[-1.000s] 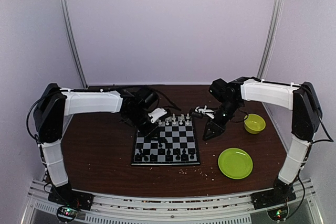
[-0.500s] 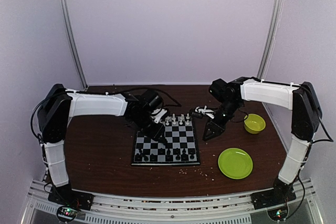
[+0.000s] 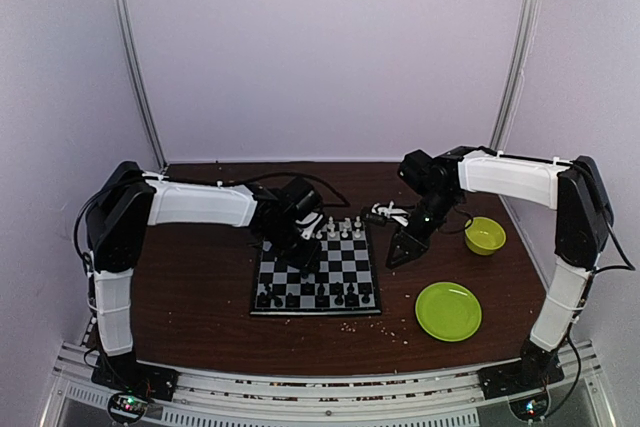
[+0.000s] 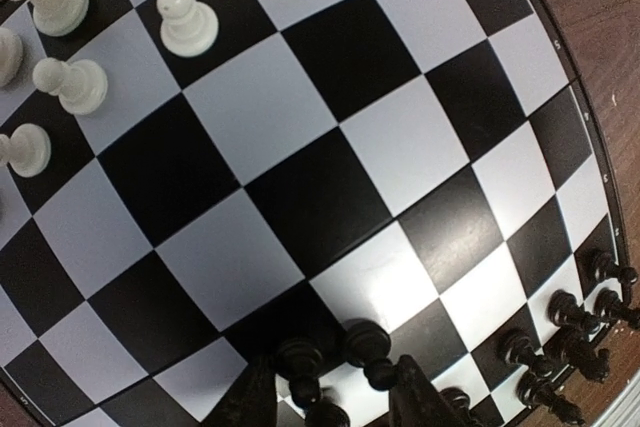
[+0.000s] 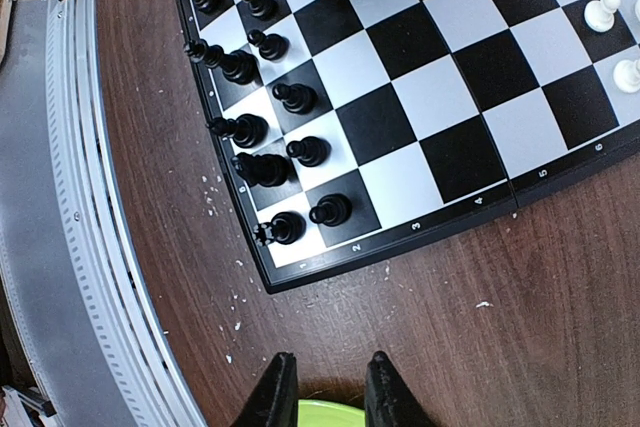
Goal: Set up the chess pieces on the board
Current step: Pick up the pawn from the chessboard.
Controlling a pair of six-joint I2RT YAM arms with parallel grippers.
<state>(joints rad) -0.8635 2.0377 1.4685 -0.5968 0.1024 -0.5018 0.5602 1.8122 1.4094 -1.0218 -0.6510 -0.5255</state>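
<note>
The left pincer (image 3: 306,255) is hanging over the board (image 3: 340,267), with one row of chess pieces (image 3: 340,230) standing just beyond it and another row (image 3: 315,297) lining up on its near side. The right pincer (image 3: 400,250) is sitting just off the board's right edge, with the plate (image 3: 448,310) lying nearer the bases and the bowl (image 3: 484,235) sitting to its right.

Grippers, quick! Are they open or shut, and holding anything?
Left gripper: jaws apart, black pieces between them; hold cannot be told.
Right gripper: open, empty.

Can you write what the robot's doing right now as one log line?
left gripper: open, over board, near black pieces | right gripper: slightly open, empty, off board | white pieces: far rows
</note>
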